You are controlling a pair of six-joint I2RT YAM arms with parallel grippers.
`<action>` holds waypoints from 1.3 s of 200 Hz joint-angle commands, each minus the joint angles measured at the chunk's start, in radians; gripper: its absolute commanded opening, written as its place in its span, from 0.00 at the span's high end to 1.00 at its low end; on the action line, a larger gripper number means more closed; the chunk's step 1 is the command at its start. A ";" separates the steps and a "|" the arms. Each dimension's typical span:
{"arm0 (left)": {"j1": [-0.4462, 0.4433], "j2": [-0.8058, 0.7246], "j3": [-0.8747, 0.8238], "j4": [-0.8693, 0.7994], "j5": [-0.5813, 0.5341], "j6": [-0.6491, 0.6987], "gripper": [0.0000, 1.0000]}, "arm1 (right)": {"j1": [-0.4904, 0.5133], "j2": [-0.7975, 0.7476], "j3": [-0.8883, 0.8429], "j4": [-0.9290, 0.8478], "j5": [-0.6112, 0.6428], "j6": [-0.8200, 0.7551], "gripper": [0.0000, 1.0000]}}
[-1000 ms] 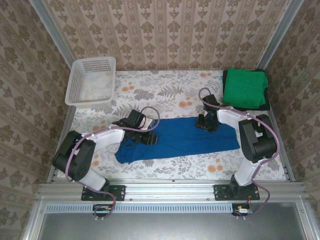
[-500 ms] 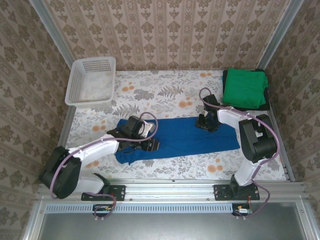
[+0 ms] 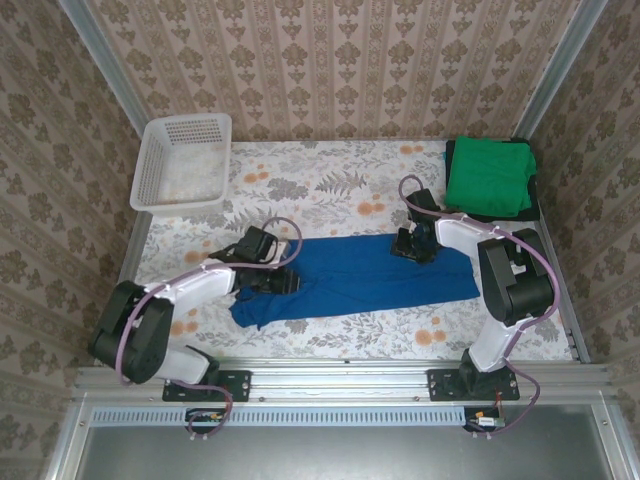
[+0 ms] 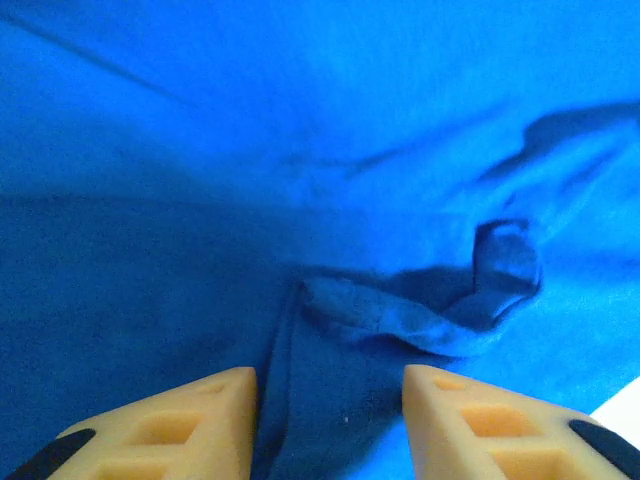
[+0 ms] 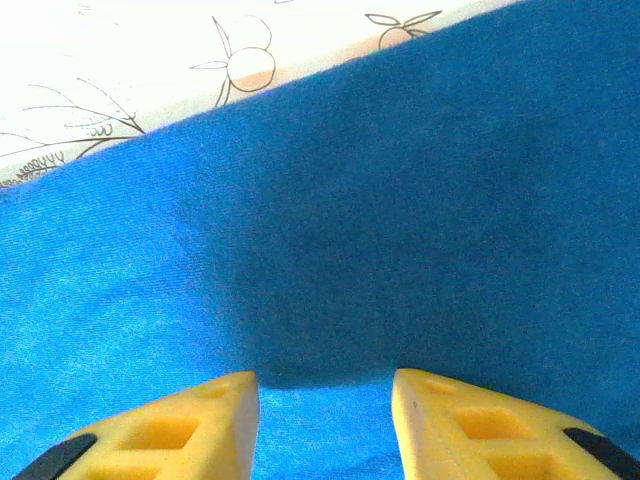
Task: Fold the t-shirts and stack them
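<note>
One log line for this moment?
blue shirt spread; left gripper open over crease; right gripper open over shirt; green shirt folded

1. The basket [image 3: 150, 185] is sitting in the far left corner of the table [image 3: 330, 180].
2. The folded t-shirt [image 3: 488, 178] is lying in the far right corner, on top of another t-shirt [image 3: 534, 205] whose edge is showing along its right side.
3. The spread-out t-shirt [image 3: 360, 278] is stretching left to right across the table's middle, closer to the near edge, well apart from the basket and the folded t-shirt.
4. I am holding my left gripper [image 3: 283, 283] [image 4: 330, 385] over the spread-out t-shirt's left end, with a wrinkle of cloth lying just ahead of my fingers.
5. I am keeping my right gripper [image 3: 412, 250] [image 5: 325, 385] on its far edge, right of the middle, with bare table just beyond.
</note>
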 commanded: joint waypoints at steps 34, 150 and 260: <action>-0.095 -0.034 -0.014 0.058 0.118 -0.012 0.59 | -0.005 -0.010 -0.026 -0.004 -0.016 0.011 0.57; -0.120 -0.150 0.002 0.033 0.024 0.024 0.49 | -0.006 -0.050 0.008 -0.081 0.078 -0.013 0.56; 0.147 0.695 0.637 0.026 0.123 0.091 0.65 | 0.195 -0.085 -0.094 -0.208 0.102 0.131 0.58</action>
